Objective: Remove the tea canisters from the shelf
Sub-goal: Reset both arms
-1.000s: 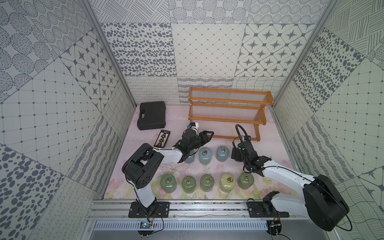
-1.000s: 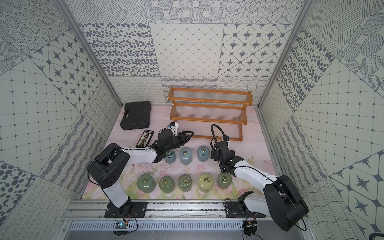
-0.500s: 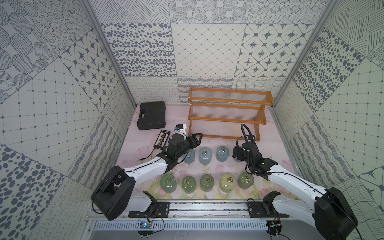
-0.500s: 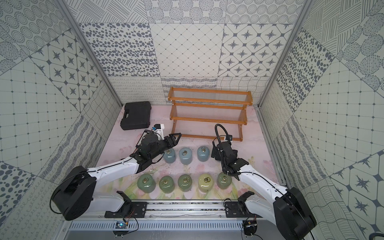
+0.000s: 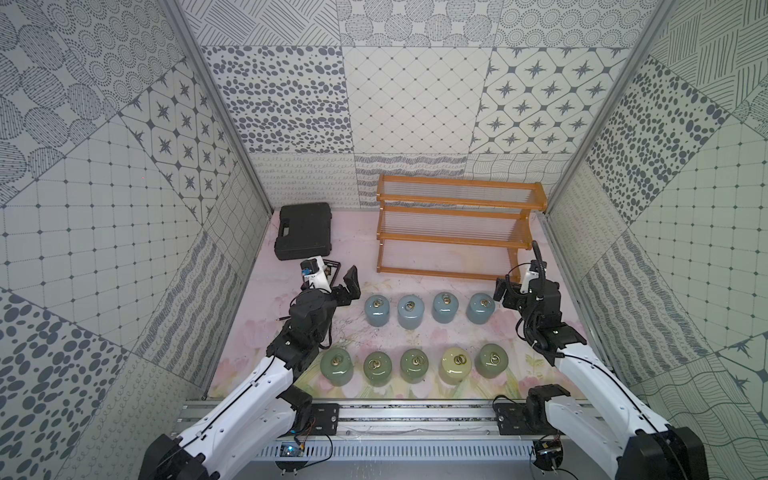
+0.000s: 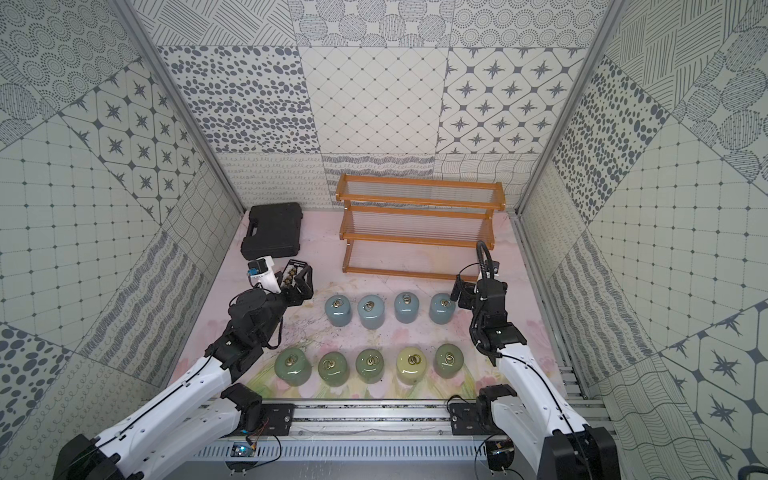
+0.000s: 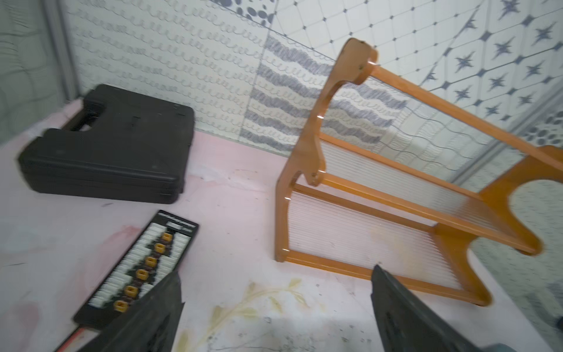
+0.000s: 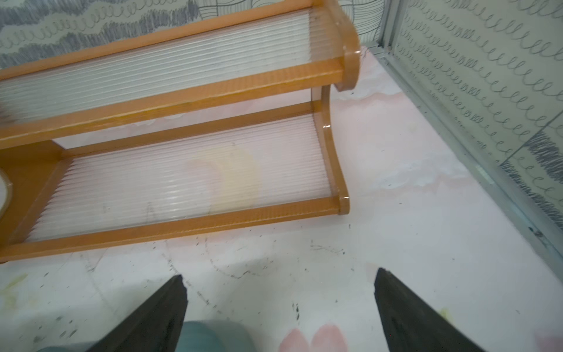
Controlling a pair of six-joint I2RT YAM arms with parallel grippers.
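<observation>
The orange-brown wooden shelf (image 5: pixel 457 232) (image 6: pixel 419 226) stands at the back with all its wire tiers bare, as both wrist views also show (image 7: pixel 396 189) (image 8: pixel 182 164). The tea canisters stand on the table in front of it. Several pale blue ones form the back row (image 5: pixel 410 311) (image 6: pixel 371 312). Several sage green ones (image 5: pixel 377 368) and one cream one (image 5: pixel 457 365) form the front row. My left gripper (image 5: pixel 338 286) (image 7: pixel 275 272) is open and holds nothing, left of the blue row. My right gripper (image 5: pixel 509 291) (image 8: pixel 278 274) is open beside the rightmost blue canister (image 5: pixel 481 308) (image 8: pixel 210 335).
A shut black plastic case (image 5: pixel 305 230) (image 7: pixel 109 146) lies at the back left. A black strip with yellow connectors (image 7: pixel 143 265) lies by the left gripper. Patterned walls close in both sides and the back. The arms' metal rail (image 5: pixel 415 419) runs along the front edge.
Both arms have drawn back from the blue row, the left one leftward and the right one rightward. The left jaws opened wide. The rightmost blue canister now stands uncovered.
</observation>
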